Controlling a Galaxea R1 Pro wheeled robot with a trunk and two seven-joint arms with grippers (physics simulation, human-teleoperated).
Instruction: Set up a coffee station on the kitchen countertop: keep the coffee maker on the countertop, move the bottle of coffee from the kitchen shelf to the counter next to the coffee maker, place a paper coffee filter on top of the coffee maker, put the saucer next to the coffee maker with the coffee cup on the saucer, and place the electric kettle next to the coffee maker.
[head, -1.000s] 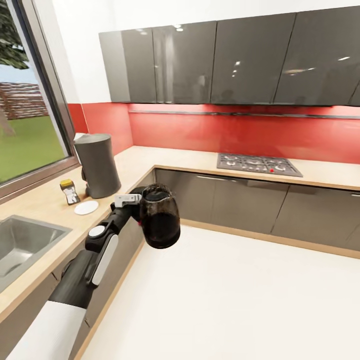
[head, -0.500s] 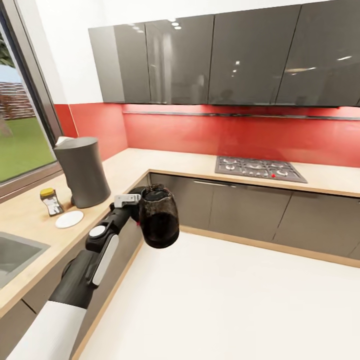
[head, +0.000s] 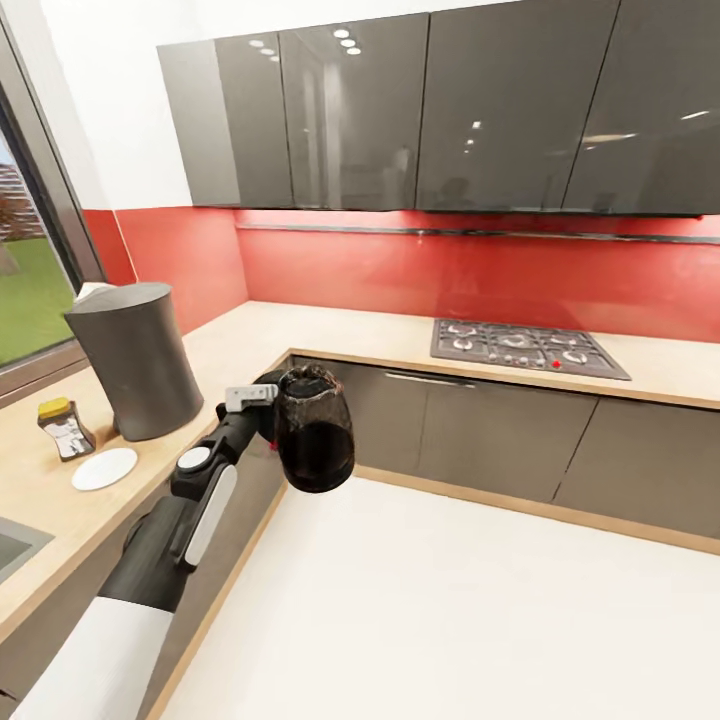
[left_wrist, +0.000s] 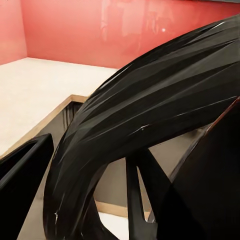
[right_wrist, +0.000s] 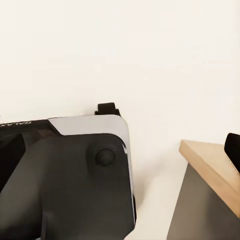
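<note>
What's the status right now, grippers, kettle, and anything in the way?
Left gripper shut on electric kettle, held over the floor. Coffee maker, coffee bottle, saucer on countertop. Nothing blocking the counter edge.

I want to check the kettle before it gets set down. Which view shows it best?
The head view: the whole dark kettle hangs at the end of the left arm, over the floor beside the counter. The left wrist view gives just a close-up of its black curved handle, too near to judge shape. The right wrist view adds nothing on it.
</note>
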